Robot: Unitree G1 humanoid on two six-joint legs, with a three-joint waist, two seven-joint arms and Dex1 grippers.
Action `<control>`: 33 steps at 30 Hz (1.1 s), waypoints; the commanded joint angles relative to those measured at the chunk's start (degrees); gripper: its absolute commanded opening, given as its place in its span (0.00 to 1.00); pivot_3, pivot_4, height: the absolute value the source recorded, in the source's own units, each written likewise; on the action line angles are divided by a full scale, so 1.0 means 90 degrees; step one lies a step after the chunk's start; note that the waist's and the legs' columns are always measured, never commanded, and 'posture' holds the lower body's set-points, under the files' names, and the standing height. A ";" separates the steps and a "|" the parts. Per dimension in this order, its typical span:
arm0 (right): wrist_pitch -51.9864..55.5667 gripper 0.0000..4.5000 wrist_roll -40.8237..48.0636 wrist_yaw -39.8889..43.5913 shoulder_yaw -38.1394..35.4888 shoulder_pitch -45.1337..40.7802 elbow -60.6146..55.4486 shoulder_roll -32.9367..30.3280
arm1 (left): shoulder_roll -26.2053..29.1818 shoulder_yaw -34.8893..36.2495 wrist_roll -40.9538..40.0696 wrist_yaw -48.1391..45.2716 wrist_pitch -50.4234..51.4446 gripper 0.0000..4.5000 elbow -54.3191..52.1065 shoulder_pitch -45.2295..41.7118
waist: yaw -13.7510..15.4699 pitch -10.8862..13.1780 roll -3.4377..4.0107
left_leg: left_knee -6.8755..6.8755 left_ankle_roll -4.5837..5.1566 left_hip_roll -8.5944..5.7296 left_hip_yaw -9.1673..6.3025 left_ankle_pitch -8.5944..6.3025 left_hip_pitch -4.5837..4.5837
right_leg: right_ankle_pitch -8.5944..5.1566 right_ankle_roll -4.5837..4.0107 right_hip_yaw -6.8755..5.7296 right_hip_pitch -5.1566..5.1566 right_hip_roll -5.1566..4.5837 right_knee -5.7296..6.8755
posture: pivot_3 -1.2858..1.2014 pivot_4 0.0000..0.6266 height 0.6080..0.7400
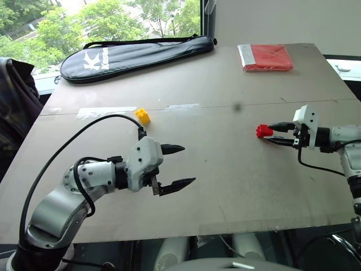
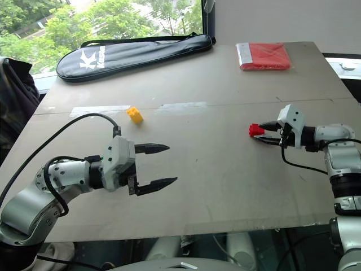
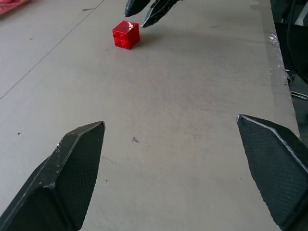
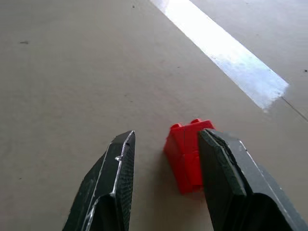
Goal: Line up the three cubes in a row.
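Red cube (image 1: 263, 131) sits right of centre on the table (image 1: 225, 169), at the right gripper (image 1: 274, 135) tips; fingers partly open, cube beside them, not clamped. Yellow cube (image 1: 142, 116) lies centre-left, well apart. Left gripper (image 1: 178, 166) hovers lower centre, fingers spread, empty. Green cube unseen. Step, likely: shifting red toward yellow. Next: proper grip or nudge leftward.

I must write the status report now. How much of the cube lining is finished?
Nothing looks lined up yet. The yellow cube sits alone, far from the red cube. The right gripper is at the red cube, one finger beside it, no clear grip. The left gripper hangs open, empty. A row is left to build.
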 commanded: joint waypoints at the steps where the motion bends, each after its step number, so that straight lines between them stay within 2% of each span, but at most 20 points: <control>1: -0.0285 0.46 -0.0625 0.0259 0.0472 -0.0738 0.0422 -0.0144 | -0.0036 -0.0038 0.0030 -0.0069 -0.0158 1.00 0.0003 -0.0128 | -0.0010 0.0002 -0.0003 | 0.0000 0.0000 0.0002 0.0000 0.0000 0.0000 | 0.0000 0.0000 -0.0001 0.0000 0.0003 0.0000 | 0.52 0.24 0.79; 8: -0.0554 0.46 -0.1673 0.1417 0.1627 -0.2331 0.1800 -0.0063 | -0.0101 -0.0034 0.0118 0.0106 -0.0153 1.00 -0.0151 -0.0008 | 0.0006 0.0004 -0.0004 | -0.0001 -0.0002 0.0003 0.0005 0.0001 -0.0030 | 0.0001 0.0000 0.0004 -0.0034 -0.0001 -0.0003 | 0.52 0.24 0.79; 15: -0.0906 0.46 -0.2350 0.1780 0.2169 -0.3359 0.3044 0.0348 | -0.0144 0.0081 0.0145 0.0403 -0.0116 1.00 -0.0445 0.0334 | 0.0006 0.0005 -0.0005 | -0.0007 -0.0004 0.0004 0.0003 0.0001 -0.0034 | 0.0000 0.0000 0.0004 -0.0043 -0.0003 -0.0004 | 0.52 0.24 0.79; 22: -0.1135 0.46 -0.2841 0.1742 0.2385 -0.3819 0.3782 0.0669 | -0.0170 0.0094 0.0144 0.0632 -0.0110 1.00 -0.0617 0.0536 | 0.0009 0.0005 -0.0005 | -0.0006 -0.0004 0.0002 0.0003 0.0001 -0.0034 | 0.0001 -0.0001 0.0005 -0.0044 -0.0003 -0.0001 | 0.52 0.24 0.79; 33: -0.1325 0.46 -0.3238 0.1579 0.2410 -0.4047 0.4189 0.1032 | -0.0173 0.0043 0.0168 0.0724 -0.0134 1.00 -0.0606 0.0526 | -0.0002 0.0005 -0.0005 | -0.0006 -0.0006 0.0002 0.0005 0.0002 -0.0032 | 0.0001 -0.0001 0.0008 -0.0047 -0.0002 0.0005 | 0.52 0.24 0.79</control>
